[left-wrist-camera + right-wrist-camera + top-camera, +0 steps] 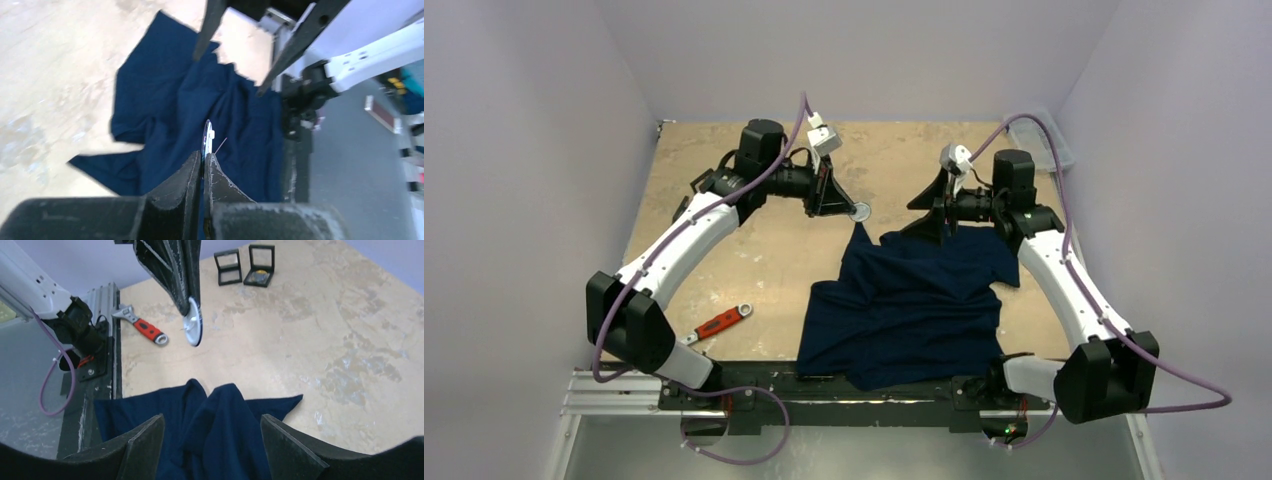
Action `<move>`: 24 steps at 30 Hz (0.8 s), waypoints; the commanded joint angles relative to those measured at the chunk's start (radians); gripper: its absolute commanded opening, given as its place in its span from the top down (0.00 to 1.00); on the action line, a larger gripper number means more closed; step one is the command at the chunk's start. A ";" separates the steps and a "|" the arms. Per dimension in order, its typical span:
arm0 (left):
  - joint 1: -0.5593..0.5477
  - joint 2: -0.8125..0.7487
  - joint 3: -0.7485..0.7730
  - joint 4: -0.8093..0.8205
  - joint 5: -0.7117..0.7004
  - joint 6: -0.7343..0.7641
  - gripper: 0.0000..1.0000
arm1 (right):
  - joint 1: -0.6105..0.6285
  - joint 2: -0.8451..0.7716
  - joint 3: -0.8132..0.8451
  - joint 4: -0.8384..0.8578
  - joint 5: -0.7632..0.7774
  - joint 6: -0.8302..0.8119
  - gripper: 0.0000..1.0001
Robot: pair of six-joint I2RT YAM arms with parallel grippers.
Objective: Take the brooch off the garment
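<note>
The dark navy T-shirt (904, 305) lies crumpled on the table's near middle; it also shows in the left wrist view (165, 120) and the right wrist view (220, 430). My left gripper (852, 209) is shut on a round silvery brooch (861, 211), held clear of the cloth above the shirt's far left corner. The brooch shows edge-on with its pin out in the left wrist view (207, 137) and hangs from the left fingers in the right wrist view (192, 326). My right gripper (947, 222) is open and empty above the shirt's far edge, its fingers (145, 442) pointing toward the left gripper.
A red-handled wrench (720, 323) lies at the near left; it shows in the right wrist view (145, 327). Two small black open boxes (247, 265) stand on the far table. A clear plastic bin (1044, 140) sits at the far right. The black base rail (824, 385) runs along the near edge.
</note>
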 commanded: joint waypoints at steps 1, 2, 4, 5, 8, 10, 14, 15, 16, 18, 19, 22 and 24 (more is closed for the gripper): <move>0.001 -0.001 0.053 0.150 0.253 -0.248 1.00 | -0.002 -0.067 0.020 0.197 -0.052 0.205 0.26; 0.001 0.005 0.054 0.189 0.274 -0.287 1.00 | 0.000 -0.079 0.014 0.237 -0.054 0.241 0.26; 0.001 0.015 0.046 0.304 0.306 -0.412 1.00 | 0.000 -0.097 -0.002 0.307 -0.060 0.312 0.25; 0.000 0.020 0.040 0.371 0.316 -0.464 1.00 | 0.000 -0.104 -0.011 0.337 -0.065 0.358 0.25; -0.002 0.037 0.040 0.458 0.331 -0.548 1.00 | 0.011 -0.115 -0.030 0.425 -0.074 0.437 0.25; -0.005 0.050 0.044 0.513 0.349 -0.595 1.00 | 0.021 -0.116 -0.032 0.478 -0.082 0.487 0.26; -0.018 0.070 0.060 0.564 0.357 -0.634 1.00 | 0.032 -0.107 -0.015 0.533 -0.102 0.551 0.31; -0.021 0.071 0.060 0.574 0.357 -0.636 1.00 | 0.034 -0.104 -0.012 0.537 -0.106 0.560 0.33; -0.024 0.073 0.060 0.588 0.354 -0.645 1.00 | 0.035 -0.100 -0.010 0.537 -0.111 0.564 0.37; -0.031 0.078 0.059 0.615 0.353 -0.654 1.00 | 0.037 -0.096 -0.010 0.544 -0.122 0.577 0.43; -0.034 0.078 0.059 0.618 0.351 -0.651 1.00 | 0.040 -0.092 -0.010 0.548 -0.127 0.587 0.45; -0.041 0.078 0.062 0.632 0.345 -0.645 1.00 | 0.054 -0.080 -0.009 0.552 -0.144 0.607 0.49; -0.046 0.078 0.066 0.636 0.344 -0.640 1.00 | 0.058 -0.069 -0.008 0.554 -0.149 0.615 0.56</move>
